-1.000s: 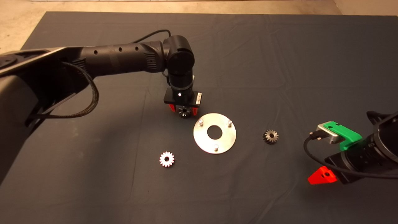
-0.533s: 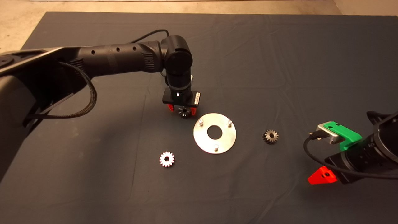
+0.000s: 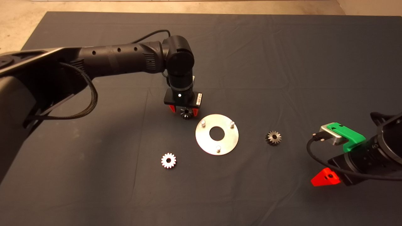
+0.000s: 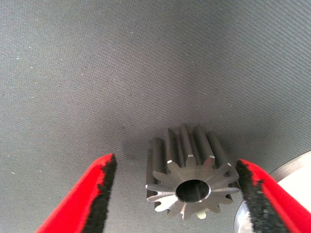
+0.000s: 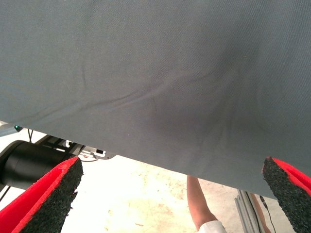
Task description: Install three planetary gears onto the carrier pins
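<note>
Steel gear (image 4: pixel 192 182) lies on the mat just beside the plate (image 3: pixel 228 142); the head and left wrist views show the left gripper (image 4: pixel 177 194) fingers (image 4: pixel 99 199) apart, straddling it. Right gripper (image 5: pixel 170 194) fingers are wide apart.

The mat (image 3: pixel 282 62) is dark grey with a fine weave. The plate (image 3: pixel 205 141) and its pins (image 3: pixel 203 122) are bright silver. Two gears (image 3: pixel 273 137) are dark steel; the third (image 3: pixel 168 160) glares white. The left tool (image 4: pixel 177 194) has red fingers (image 4: pixel 90 194) with black pads; the right tool (image 3: pixel 326 177) is green and red.
</note>
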You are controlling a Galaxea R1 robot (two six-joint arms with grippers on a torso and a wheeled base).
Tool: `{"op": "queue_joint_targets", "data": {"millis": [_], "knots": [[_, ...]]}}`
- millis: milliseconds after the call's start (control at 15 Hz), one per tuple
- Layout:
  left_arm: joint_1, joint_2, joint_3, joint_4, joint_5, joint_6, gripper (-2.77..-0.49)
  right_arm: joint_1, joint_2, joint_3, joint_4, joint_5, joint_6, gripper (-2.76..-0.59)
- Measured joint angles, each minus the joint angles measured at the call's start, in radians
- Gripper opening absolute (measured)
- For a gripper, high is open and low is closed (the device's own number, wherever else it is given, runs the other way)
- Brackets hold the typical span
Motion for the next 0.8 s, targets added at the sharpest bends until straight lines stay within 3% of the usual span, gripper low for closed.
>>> {"op": "queue_joint_targets", "data": {"millis": [333, 800], "knots": [[0.015, 0.002, 0.000, 0.000, -0.002, 0.005, -1.60, 0.000, 0.000, 0.000, 0.000, 0.000, 0.000, -0.60], [0.014, 0.002, -0.007, 0.000, -0.005, 0.015, -1.60, 0.000, 0.000, 0.000, 0.000, 0.000, 0.000, -0.60]]}}
